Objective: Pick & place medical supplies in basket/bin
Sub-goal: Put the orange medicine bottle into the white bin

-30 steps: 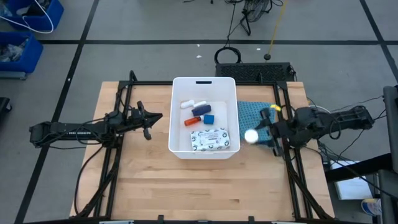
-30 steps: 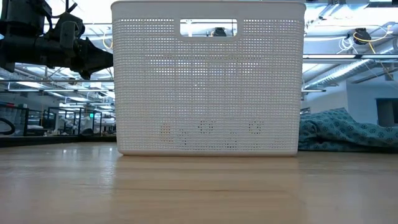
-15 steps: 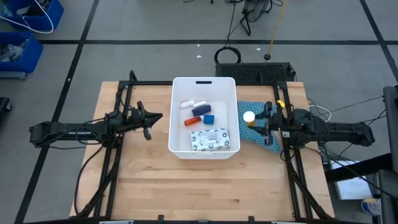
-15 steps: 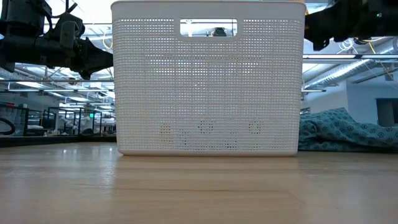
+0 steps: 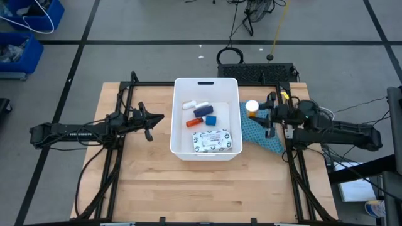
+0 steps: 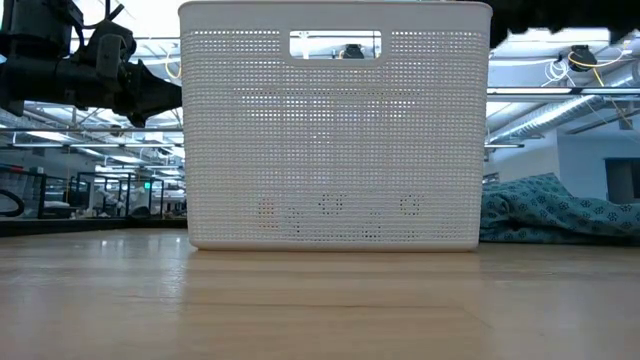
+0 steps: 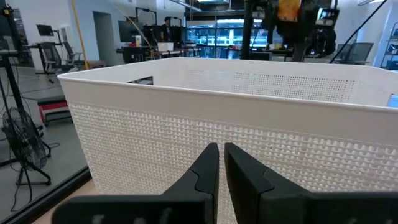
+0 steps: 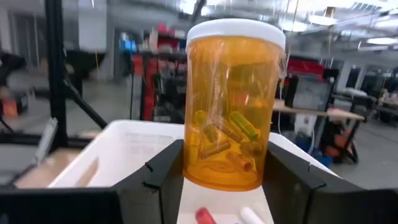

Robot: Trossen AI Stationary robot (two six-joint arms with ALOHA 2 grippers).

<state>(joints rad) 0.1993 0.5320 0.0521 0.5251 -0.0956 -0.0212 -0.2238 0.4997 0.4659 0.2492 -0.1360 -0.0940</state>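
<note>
Jaws of the right gripper (image 8: 224, 177) clamp an upright, white-capped orange plastic pill bottle (image 8: 231, 102) at three o'clock of the white perforated plastic basket (image 5: 178, 113), likely for dropping in, while the left gripper (image 7: 219, 165) waits shut and empty at nine o'clock.

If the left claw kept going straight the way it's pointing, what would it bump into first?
Most likely the side wall of the white basket. The shut left gripper points right at it, with nothing visible between them, though how far off the wall stands is hard to judge.
</note>
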